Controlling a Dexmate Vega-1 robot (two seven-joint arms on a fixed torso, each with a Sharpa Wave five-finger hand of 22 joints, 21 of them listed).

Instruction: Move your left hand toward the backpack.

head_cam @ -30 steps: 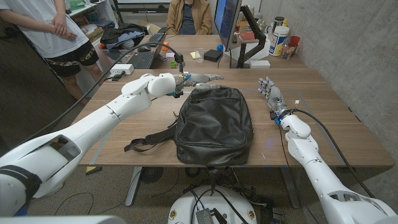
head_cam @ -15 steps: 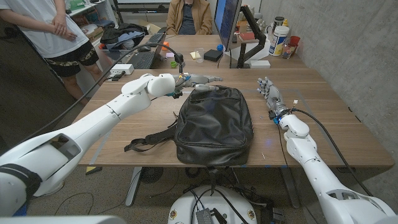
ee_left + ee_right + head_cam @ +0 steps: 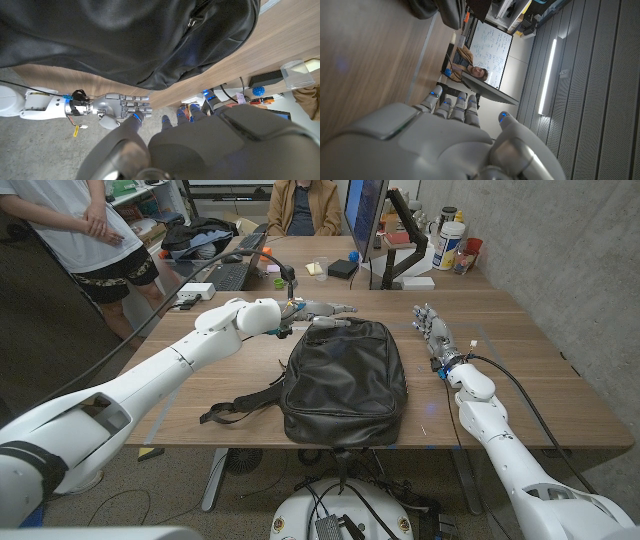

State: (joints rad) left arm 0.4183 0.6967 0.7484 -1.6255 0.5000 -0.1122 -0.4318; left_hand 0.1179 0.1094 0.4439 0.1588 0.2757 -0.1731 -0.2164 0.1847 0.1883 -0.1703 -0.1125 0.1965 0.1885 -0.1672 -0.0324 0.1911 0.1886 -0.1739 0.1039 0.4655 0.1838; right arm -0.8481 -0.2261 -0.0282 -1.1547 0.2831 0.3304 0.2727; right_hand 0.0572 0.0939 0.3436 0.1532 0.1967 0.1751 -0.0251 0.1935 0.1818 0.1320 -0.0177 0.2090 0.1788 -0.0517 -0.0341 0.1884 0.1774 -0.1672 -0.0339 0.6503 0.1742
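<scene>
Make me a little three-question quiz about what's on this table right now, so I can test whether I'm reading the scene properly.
1. True or false: the left hand is gripping the backpack.
2. The right hand is: A) holding a bottle, B) open and holding nothing, C) resting on the backpack.
3. Fill in: the backpack's loose strap trails toward the robot's ____ side.

Key:
1. False; it is at the backpack's far end with fingers extended, not closed on it.
2. B.
3. Left.

Office/lab: monitor (image 3: pixel 364 220), keyboard (image 3: pixel 226 276), whiteboard (image 3: pixel 490 55), desks.
</scene>
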